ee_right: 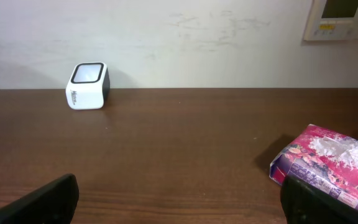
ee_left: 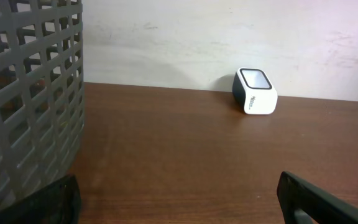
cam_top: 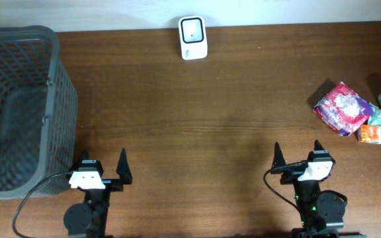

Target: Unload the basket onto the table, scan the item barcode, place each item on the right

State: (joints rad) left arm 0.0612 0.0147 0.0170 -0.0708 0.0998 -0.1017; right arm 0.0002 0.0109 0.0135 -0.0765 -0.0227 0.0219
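A pink-and-purple floral plastic-wrapped pack [cam_top: 342, 108] lay flat, skewed diagonally; left gripper [cam_top: 103, 155] and right gripper [cam_top: 297, 145] gaped wide, empty.

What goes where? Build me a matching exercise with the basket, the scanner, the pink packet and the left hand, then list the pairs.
Things:
1. basket
2. scanner
3. pink packet
4. left hand

Places or states:
A. right side of the table
B. near edge, open, holding nothing
C. far edge, centre
D. left end, grey mesh

Pairs: 1-D, 2-C, 3-A, 4-B
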